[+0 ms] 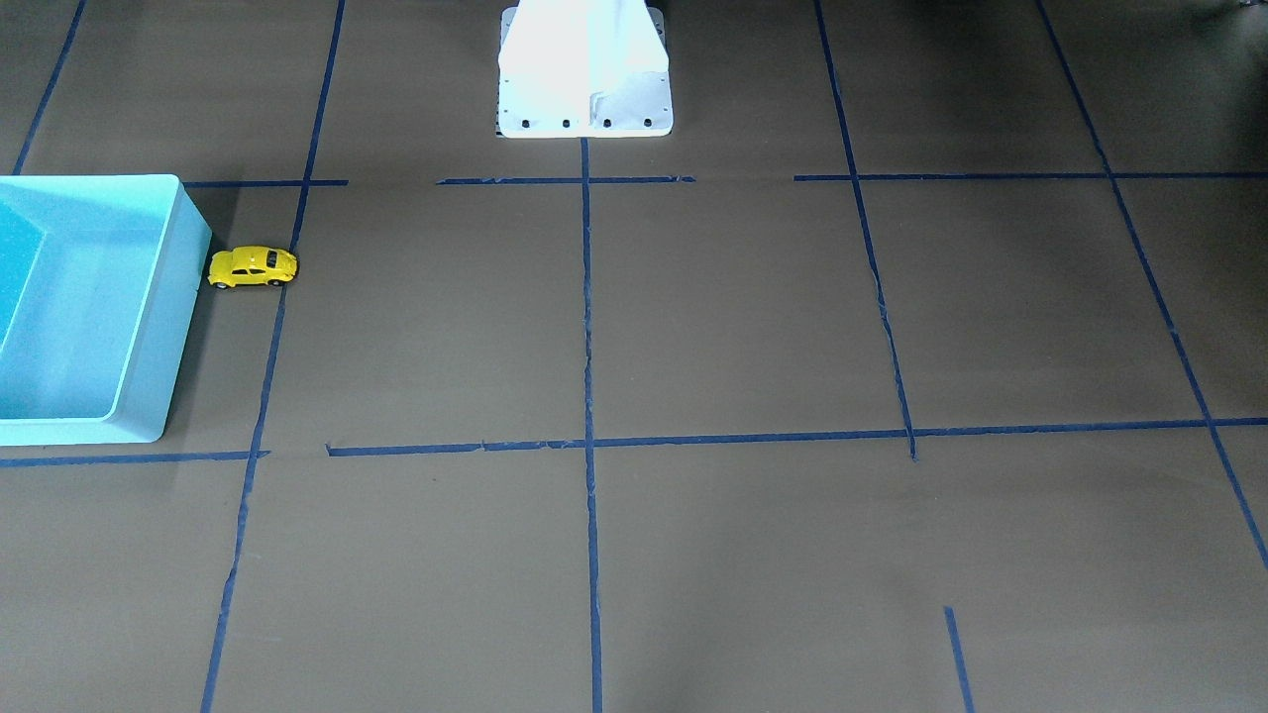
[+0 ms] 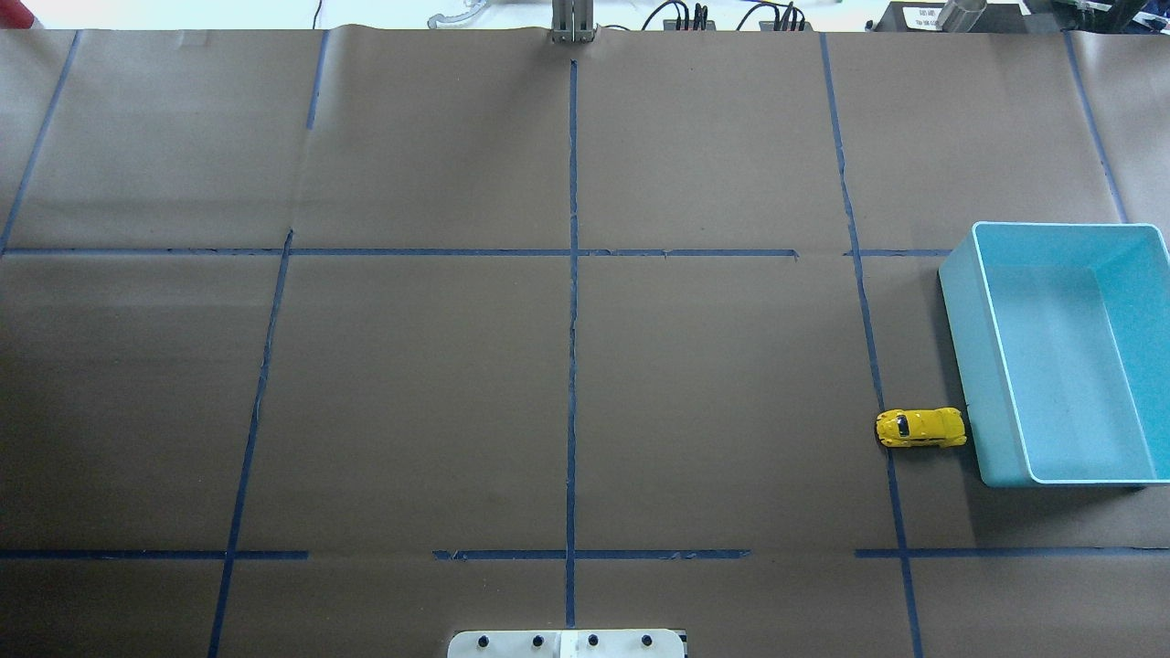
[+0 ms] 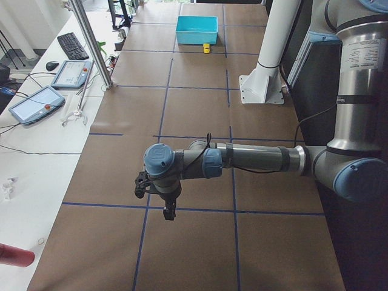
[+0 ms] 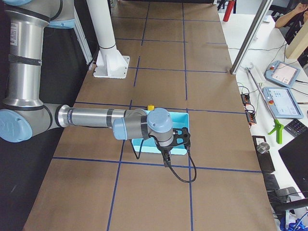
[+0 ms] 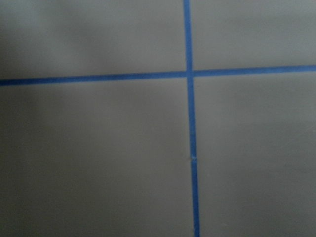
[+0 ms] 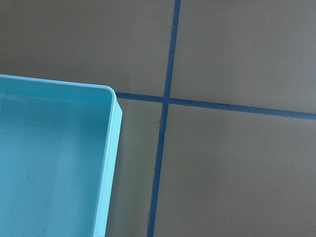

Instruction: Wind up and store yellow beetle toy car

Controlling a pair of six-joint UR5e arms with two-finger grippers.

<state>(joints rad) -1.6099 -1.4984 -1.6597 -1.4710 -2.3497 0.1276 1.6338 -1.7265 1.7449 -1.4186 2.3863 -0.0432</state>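
**Toy car parked outside the bin, both arms held above the worktop**

The yellow beetle toy car [image 2: 920,428] stands on its wheels on the brown worktop [image 2: 411,393], on the robot's right side. It sits outside the light blue bin [image 2: 960,366], just beside the bin's wall and close to the corner nearest the robot. Whether car and wall touch cannot be told. The car's end away from the bin lies over a blue tape line [image 2: 868,347].

The right arm [image 4: 91,117] reaches out above the bin. The right jaws point down, and the right wrist view looks onto a corner of the bin. The left arm [image 3: 254,159] hangs over bare worktop, well apart from the car, with the left jaws pointing down. Both pairs are open.
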